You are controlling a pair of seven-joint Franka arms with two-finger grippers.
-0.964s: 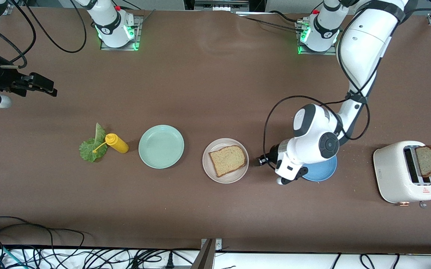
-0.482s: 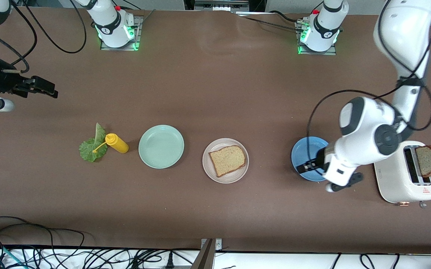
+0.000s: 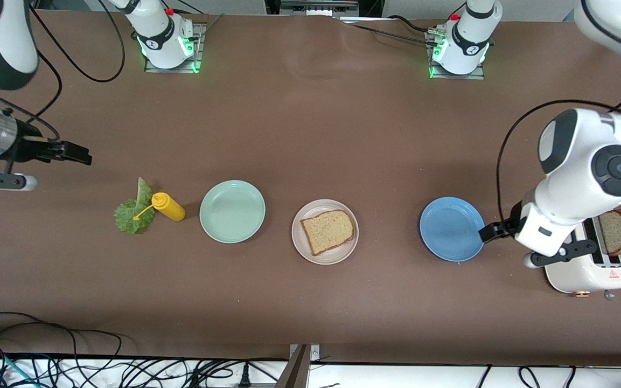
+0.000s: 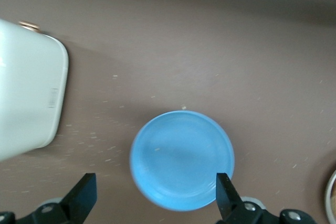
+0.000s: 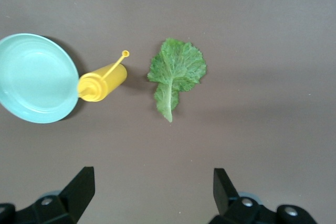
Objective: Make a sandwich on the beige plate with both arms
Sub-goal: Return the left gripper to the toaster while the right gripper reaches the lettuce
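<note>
Working along the table from my right arm's end to my left arm's: my right gripper [image 3: 76, 156] hangs with its fingers spread wide and nothing between them, over bare table close to the lettuce leaf [image 3: 132, 211], which lies flat and untouched with the yellow squeeze bottle [image 3: 169, 206] on its side just beside it. Next comes the mint-green plate [image 3: 232, 211], then the beige plate [image 3: 325, 231] carrying one slice of toast [image 3: 328, 230], so I judge the base layer done. Then the blue plate [image 3: 452, 229], with my left gripper [image 3: 490, 231] over its edge, fingers spread and holding nothing. Last, the white toaster [image 3: 585, 264] with the second slice [image 3: 617, 231] standing up out of a slot. Left to do, as I judge it: lettuce onto the plated slice, then the toaster slice on top. Count: three plates, two slices, one leaf, one bottle, one toaster
</note>
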